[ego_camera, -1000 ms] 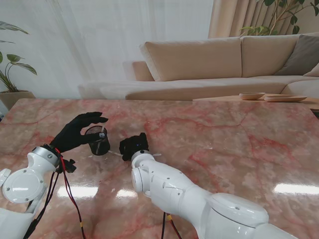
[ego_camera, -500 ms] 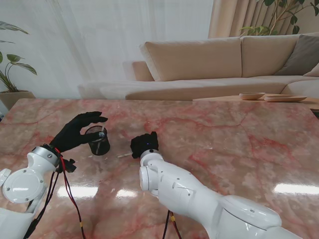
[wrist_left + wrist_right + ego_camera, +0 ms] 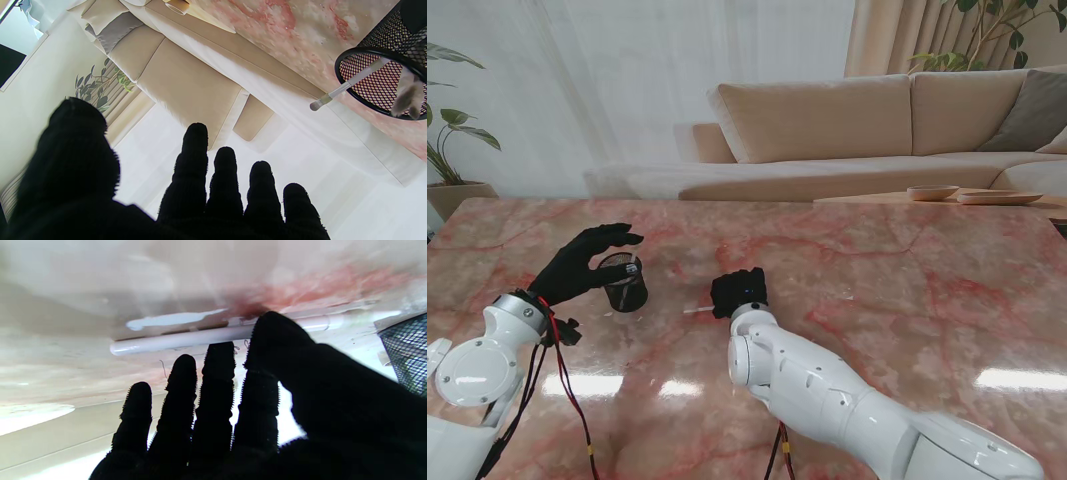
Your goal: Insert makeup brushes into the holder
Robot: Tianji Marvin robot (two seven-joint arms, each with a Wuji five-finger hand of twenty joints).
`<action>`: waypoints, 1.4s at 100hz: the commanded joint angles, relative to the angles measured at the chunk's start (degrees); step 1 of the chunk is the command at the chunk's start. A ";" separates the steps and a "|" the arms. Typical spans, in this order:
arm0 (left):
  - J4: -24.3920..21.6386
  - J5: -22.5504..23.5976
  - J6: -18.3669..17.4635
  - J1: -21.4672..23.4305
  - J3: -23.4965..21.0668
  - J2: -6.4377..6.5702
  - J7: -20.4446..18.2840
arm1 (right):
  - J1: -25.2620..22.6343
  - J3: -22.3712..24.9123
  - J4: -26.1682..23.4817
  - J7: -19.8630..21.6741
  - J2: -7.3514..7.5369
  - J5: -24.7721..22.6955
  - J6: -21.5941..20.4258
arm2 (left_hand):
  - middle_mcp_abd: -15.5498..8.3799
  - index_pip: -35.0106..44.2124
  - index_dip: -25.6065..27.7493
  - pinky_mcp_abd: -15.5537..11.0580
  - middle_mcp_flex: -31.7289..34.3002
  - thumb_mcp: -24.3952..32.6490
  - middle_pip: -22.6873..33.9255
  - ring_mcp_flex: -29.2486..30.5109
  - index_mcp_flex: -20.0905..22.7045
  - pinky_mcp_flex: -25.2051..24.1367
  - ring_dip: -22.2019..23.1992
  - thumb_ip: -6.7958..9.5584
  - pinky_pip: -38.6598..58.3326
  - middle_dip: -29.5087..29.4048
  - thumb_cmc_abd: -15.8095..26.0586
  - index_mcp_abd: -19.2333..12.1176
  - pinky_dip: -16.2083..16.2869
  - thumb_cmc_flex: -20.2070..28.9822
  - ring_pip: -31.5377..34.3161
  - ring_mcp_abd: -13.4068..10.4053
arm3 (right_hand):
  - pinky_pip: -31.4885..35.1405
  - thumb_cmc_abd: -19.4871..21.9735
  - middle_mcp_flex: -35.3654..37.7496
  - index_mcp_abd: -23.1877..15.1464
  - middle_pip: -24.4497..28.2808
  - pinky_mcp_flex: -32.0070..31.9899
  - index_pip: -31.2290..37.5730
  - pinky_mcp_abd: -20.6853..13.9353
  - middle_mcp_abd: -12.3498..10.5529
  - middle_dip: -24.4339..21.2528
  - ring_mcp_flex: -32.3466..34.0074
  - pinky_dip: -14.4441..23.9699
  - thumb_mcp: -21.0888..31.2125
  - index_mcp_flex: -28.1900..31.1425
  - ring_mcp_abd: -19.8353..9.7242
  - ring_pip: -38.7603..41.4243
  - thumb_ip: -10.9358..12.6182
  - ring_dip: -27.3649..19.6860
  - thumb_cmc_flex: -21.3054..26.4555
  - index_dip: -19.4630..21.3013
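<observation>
Left robot hand hangs spread beside the one black mesh holder, fingers apart and gripping nothing. Right robot hand rests low on the pink marble counter, its fingers laid over one white brush; whether they grip it I cannot tell. From the stand, only that brush's tip shows. Only the left wrist view reveals two brushes already inside the holder.

Glossy marble table, black mesh holder
</observation>
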 commanded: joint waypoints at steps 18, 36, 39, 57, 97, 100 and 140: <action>1.01 -0.20 0.23 -0.20 1.26 -0.29 0.36 | -2.17 2.76 -4.22 1.14 2.73 0.21 0.97 | -0.06 0.84 0.73 -0.11 -0.60 0.80 -0.74 -1.06 0.33 -0.84 -0.12 1.18 -0.08 -0.77 1.62 -0.99 0.61 0.53 -1.11 -2.13 | -0.27 3.52 -1.69 -0.41 -0.55 -1.59 4.55 -1.60 0.30 -0.75 -1.98 0.62 3.06 4.24 -1.19 -0.73 2.83 0.12 0.46 4.49; 1.20 -0.27 0.12 -0.21 1.60 -0.36 0.70 | -4.21 5.81 -8.84 1.52 4.61 0.84 1.36 | 0.02 0.82 0.72 -0.11 -0.57 1.10 -0.73 -1.15 0.34 -0.83 -0.13 1.14 -0.06 -0.77 1.41 -0.95 0.78 0.74 -1.14 -2.10 | -0.68 3.54 -2.25 -0.46 -0.74 -1.78 4.27 -1.75 0.28 -0.92 -2.41 0.50 2.96 4.23 -1.29 -1.09 2.85 -0.05 0.53 4.97; 1.23 -0.26 0.10 -0.21 1.68 -0.37 0.74 | -4.60 6.43 -9.64 1.61 4.88 1.07 1.52 | -0.02 0.80 0.71 -0.09 -0.52 1.18 -0.71 -1.11 0.32 -0.84 -0.13 1.13 -0.05 -0.76 1.25 -0.97 0.80 0.87 -1.12 -2.11 | -0.79 3.52 -2.49 -0.48 -0.85 -1.89 4.23 -1.79 0.31 -0.98 -2.60 0.47 2.94 4.23 -1.31 -1.21 2.85 -0.10 0.55 5.06; 1.69 -0.36 0.08 -0.34 2.42 -0.46 1.18 | -7.03 10.52 -14.89 1.82 6.43 2.50 2.60 | 0.04 0.69 0.66 0.42 -0.36 1.90 -0.63 -1.08 0.12 -0.82 -0.08 0.89 0.24 -0.72 0.12 -0.93 1.15 1.60 -1.04 -1.96 | -1.26 3.47 -3.93 -0.22 -1.39 -2.12 3.99 -2.06 0.22 -1.24 -3.60 0.37 2.84 4.29 -1.49 -1.80 2.85 -0.31 0.59 5.37; 2.59 -0.56 1.13 -0.54 5.00 -0.57 1.53 | -13.62 21.03 -27.08 0.75 8.53 8.01 3.45 | 1.39 0.31 0.51 2.68 -1.22 3.68 -0.37 -2.92 -0.85 -1.76 0.99 -0.25 1.05 -0.50 -1.89 -0.37 2.91 1.90 -0.46 0.48 | -3.25 3.41 -11.01 -0.28 -3.36 -2.83 3.43 -2.88 0.41 -5.97 -7.65 0.63 2.55 4.54 -2.02 -4.51 2.98 -1.61 0.74 5.52; 2.67 -0.63 1.36 -0.55 5.32 -0.61 1.62 | -14.13 21.75 -28.04 0.70 8.69 8.36 3.41 | 1.43 0.31 0.51 2.92 -1.46 3.83 -0.35 -3.97 -0.91 -1.80 1.05 -0.33 1.12 -0.47 -2.03 -0.46 3.20 1.95 -0.72 0.36 | -3.63 3.42 -11.63 -0.21 -2.91 -2.87 3.37 -2.90 0.40 -7.44 -7.90 0.89 2.51 4.56 -2.05 -4.75 3.00 -1.84 0.74 5.52; 4.07 -1.50 3.72 -1.79 9.80 -0.92 2.38 | -21.49 30.42 -40.63 0.05 10.22 14.31 0.72 | 2.01 0.56 0.62 2.42 -5.58 12.47 0.00 -8.53 -1.54 -1.58 4.34 -2.81 -0.53 3.17 -6.56 0.26 5.08 0.87 -0.63 1.42 | -6.47 3.05 -18.08 0.15 -6.65 -4.01 3.42 -3.81 1.88 -14.68 -12.58 0.93 2.30 4.99 -1.99 -9.36 2.96 -4.34 1.28 4.88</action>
